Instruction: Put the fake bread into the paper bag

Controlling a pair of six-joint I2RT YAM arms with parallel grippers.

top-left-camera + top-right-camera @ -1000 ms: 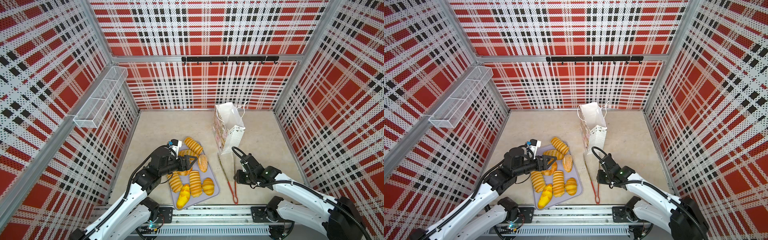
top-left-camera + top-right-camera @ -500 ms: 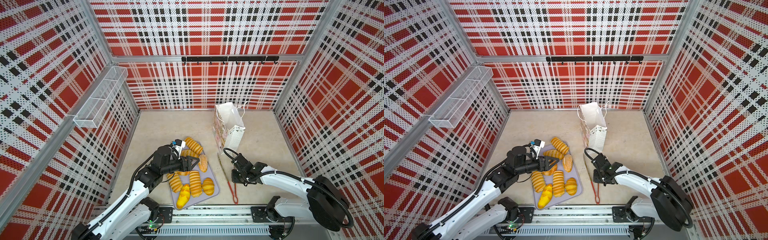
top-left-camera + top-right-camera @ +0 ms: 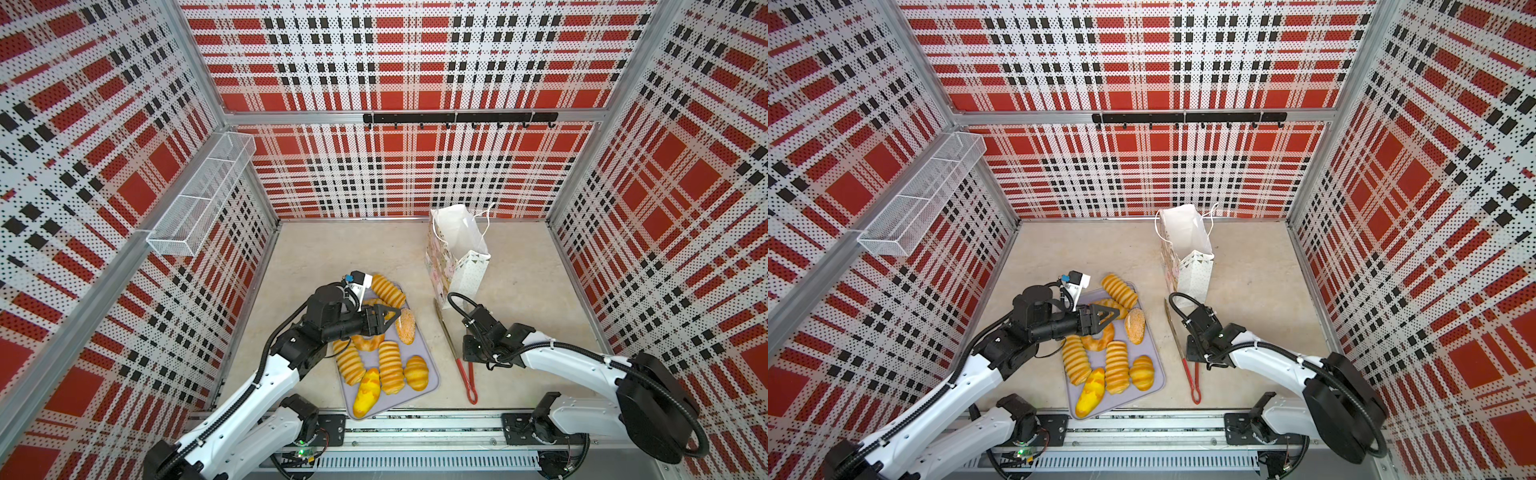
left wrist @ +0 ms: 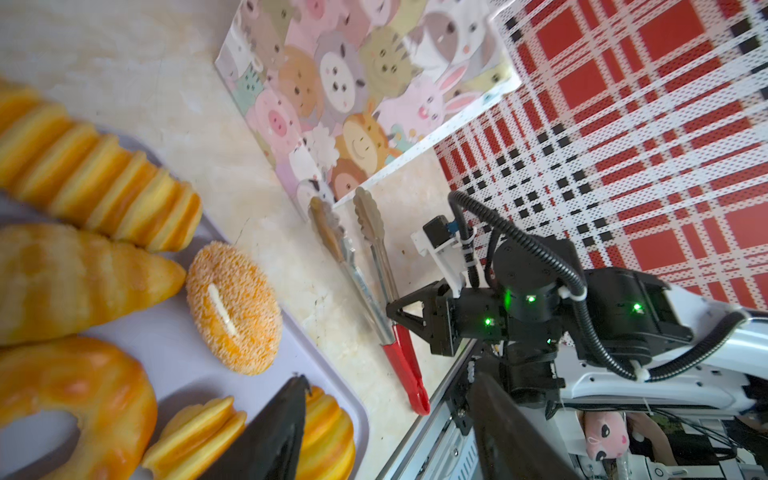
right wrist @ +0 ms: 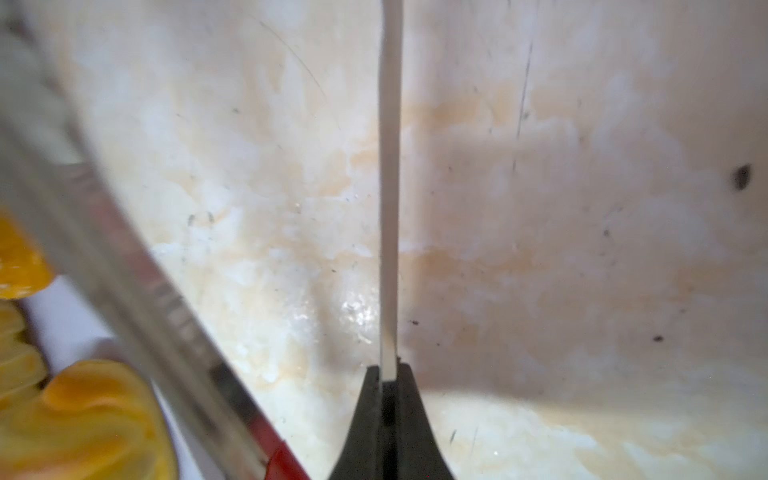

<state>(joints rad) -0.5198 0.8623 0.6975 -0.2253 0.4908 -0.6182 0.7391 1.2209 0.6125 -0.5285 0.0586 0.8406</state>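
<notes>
Several golden fake breads lie on a lavender tray (image 3: 422, 351): striped loaves (image 3: 388, 291), a ring doughnut (image 3: 368, 343), a sesame roll (image 3: 406, 328) (image 4: 232, 307) and a yellow bun (image 3: 366, 392). My left gripper (image 3: 392, 316) (image 3: 1115, 311) (image 4: 390, 386) hovers open over the tray's far half beside the sesame roll, holding nothing. The paper bag (image 3: 465, 249) (image 3: 1192, 266) (image 4: 345, 83) stands upright and open behind the tongs. My right gripper (image 3: 465, 357) (image 4: 395, 311) (image 5: 388, 374) is down at the red-handled tongs (image 3: 467, 380) (image 3: 1194, 382), shut on a thin pale strip that looks like one tong arm edge-on.
A white wire basket (image 3: 199, 203) hangs on the left wall. A black hook rail (image 3: 459, 118) runs along the back wall. Plaid walls close three sides, and the arms' mounting rail (image 3: 415, 428) runs along the front. The tongs' metal tips (image 4: 368, 212) reach the bag's foot.
My right gripper has closed on the tongs. My left gripper has risen slightly over the tray and stays open.
</notes>
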